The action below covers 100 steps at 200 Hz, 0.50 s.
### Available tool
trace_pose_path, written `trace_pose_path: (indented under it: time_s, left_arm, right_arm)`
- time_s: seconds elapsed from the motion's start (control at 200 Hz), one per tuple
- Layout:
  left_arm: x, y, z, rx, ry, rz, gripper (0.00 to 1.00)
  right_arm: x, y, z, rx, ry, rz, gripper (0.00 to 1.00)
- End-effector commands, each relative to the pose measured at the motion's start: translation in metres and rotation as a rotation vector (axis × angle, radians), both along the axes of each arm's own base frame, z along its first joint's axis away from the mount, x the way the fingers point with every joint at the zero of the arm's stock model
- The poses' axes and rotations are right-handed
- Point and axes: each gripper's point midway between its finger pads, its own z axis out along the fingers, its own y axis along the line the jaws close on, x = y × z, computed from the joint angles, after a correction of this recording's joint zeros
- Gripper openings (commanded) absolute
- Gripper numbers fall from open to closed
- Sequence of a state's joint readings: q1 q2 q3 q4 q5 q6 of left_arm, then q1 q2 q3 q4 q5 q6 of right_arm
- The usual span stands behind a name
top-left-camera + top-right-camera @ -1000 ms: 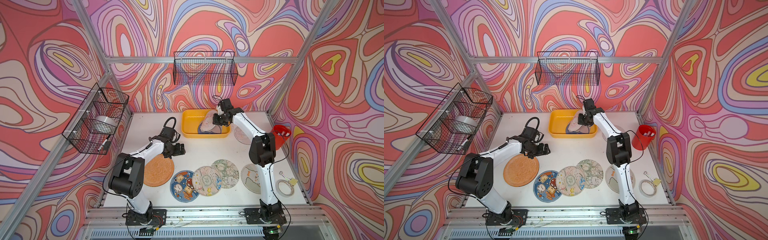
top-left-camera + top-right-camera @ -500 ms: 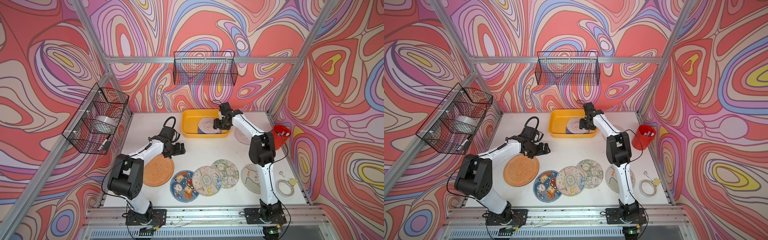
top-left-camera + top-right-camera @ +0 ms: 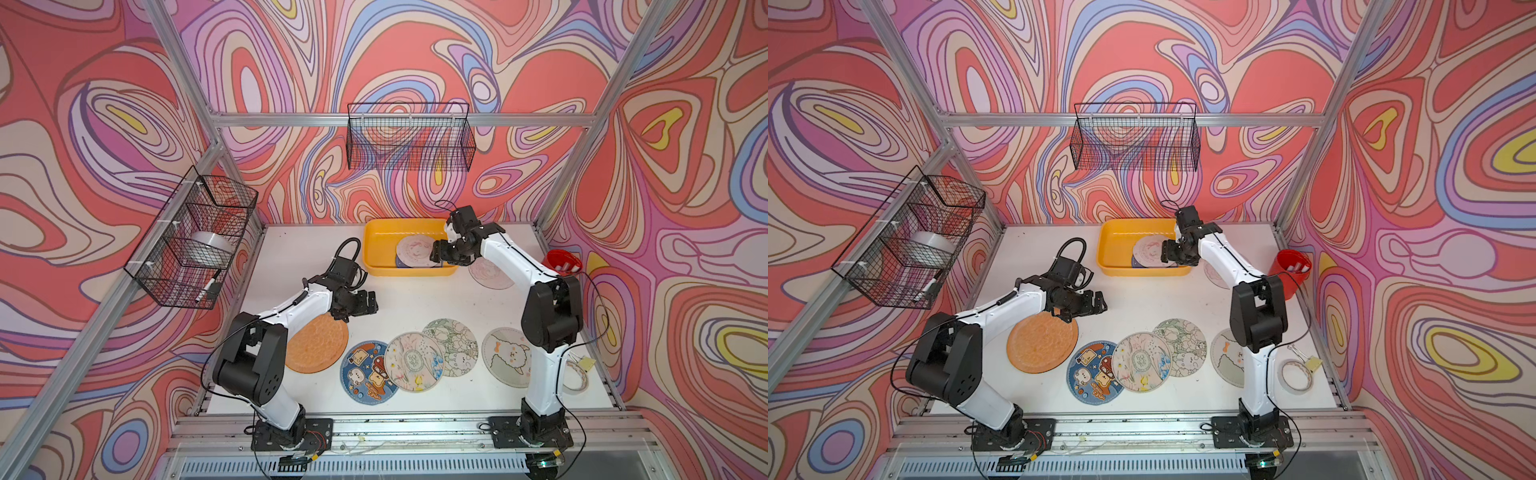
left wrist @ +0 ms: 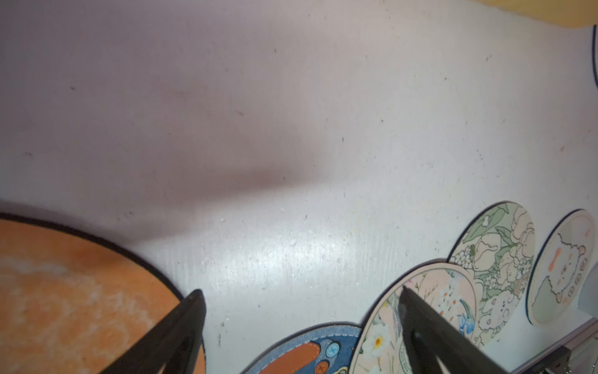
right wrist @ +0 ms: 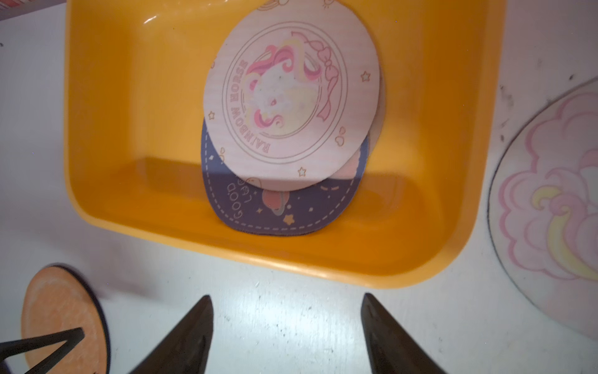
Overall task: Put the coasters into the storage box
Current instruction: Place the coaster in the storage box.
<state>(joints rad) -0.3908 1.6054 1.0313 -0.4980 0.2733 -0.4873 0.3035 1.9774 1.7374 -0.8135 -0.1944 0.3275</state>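
Right claw point(image 5: 286, 299) just let go: jaws wide, empty, hovering at box edge. Unicorn coaster point(image 5: 291, 97) now flat in storage box point(image 5: 113, 129), atop dark blue coaster point(image 5: 278, 207); maybe third beneath, edge unclear. Left claw point(image 4: 301, 294) wide, slightly shifted beside orange coaster point(image 4: 64, 291). Six remain on bench point(image 4: 291, 129).

swirling red, pink, lilac and cream wallpaper point(image 3: 124, 104) covers all three walls. silver aluminium rails point(image 3: 270, 119) frame the corners. a black wire basket point(image 3: 409, 137) hangs at upper centre, a second wire basket point(image 3: 191, 241) at left. the white tabletop point(image 3: 415, 299) below is evenly lit and faintly speckled.
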Motion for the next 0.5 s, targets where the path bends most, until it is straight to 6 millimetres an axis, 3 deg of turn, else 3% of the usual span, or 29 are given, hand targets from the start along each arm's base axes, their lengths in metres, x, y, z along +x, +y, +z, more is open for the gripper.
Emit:
trace_pose_path:
  time_s: [0.0,0.2,0.366,0.496]
  left_arm:
    - [-0.024,-0.008,0.003,-0.008,0.045,-0.001,0.94]
    - [-0.06,-0.027,0.004,-0.009,0.092,-0.022,0.92]
    - [-0.086,-0.044,0.004,-0.017,0.123,-0.036,0.85]
    - [-0.109,-0.059,-0.007,0.017,0.166,-0.086,0.78]
  right_arm:
    - [-0.028,0.011,0.013,0.094,0.015,0.03,0.76]
    - [-0.093,0.016,0.013,0.147,0.071,0.074,0.79]
    - [-0.142,0.027,-0.004,0.133,0.149,0.14,0.79]
    - [-0.175,0.036,-0.022,0.135,0.21,0.179,0.79]
